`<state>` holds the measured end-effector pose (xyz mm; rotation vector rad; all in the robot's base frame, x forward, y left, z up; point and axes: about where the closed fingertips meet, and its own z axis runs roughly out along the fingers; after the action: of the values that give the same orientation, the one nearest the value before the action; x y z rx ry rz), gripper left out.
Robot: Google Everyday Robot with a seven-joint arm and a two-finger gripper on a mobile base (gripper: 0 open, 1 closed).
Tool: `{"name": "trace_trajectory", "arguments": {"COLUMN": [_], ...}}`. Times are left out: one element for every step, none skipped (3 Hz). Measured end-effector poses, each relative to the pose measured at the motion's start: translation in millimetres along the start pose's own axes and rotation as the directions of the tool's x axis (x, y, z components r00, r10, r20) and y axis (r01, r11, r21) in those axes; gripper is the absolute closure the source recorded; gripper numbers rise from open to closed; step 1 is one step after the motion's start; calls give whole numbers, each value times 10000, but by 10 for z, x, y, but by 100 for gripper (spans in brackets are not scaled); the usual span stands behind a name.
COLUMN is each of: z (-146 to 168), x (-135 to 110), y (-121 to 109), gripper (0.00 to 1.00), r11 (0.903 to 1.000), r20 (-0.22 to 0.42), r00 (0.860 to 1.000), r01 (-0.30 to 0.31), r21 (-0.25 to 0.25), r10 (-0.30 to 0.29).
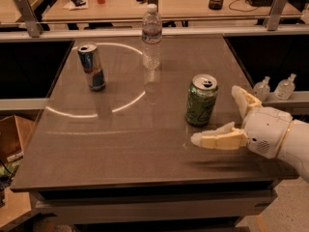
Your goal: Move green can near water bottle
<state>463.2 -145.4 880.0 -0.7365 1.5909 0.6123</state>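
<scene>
The green can (201, 100) stands upright on the grey table (120, 144), right of centre, with pale markings and a silver top. The water bottle (151, 36) stands upright at the table's far edge, clear with a white cap. My gripper (216, 116) comes in from the right, just right of the can and a little nearer than it. It is open: one cream finger (218, 140) reaches forward below the can's base, the other (244, 99) sits to the can's right. It holds nothing.
A taller blue-and-silver can (91, 66) stands upright at the table's left rear. A pale ring of light lies on the tabletop between it and the bottle. Two small bottles (275, 87) sit on a ledge to the right. A wooden bench with clutter lies behind.
</scene>
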Motion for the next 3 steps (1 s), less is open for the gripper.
{"name": "trace_trajectory", "arguments": {"z": [189, 351, 470], "x": [48, 92, 81], "y": [21, -53, -213], "gripper": [0, 0, 0], "r11": [9999, 9992, 9985], "r20": [-34, 30, 34], "r00": [10000, 9997, 9989], "r01": [44, 229, 476], "r21": [-141, -332, -282], "r10": [-44, -228, -475]}}
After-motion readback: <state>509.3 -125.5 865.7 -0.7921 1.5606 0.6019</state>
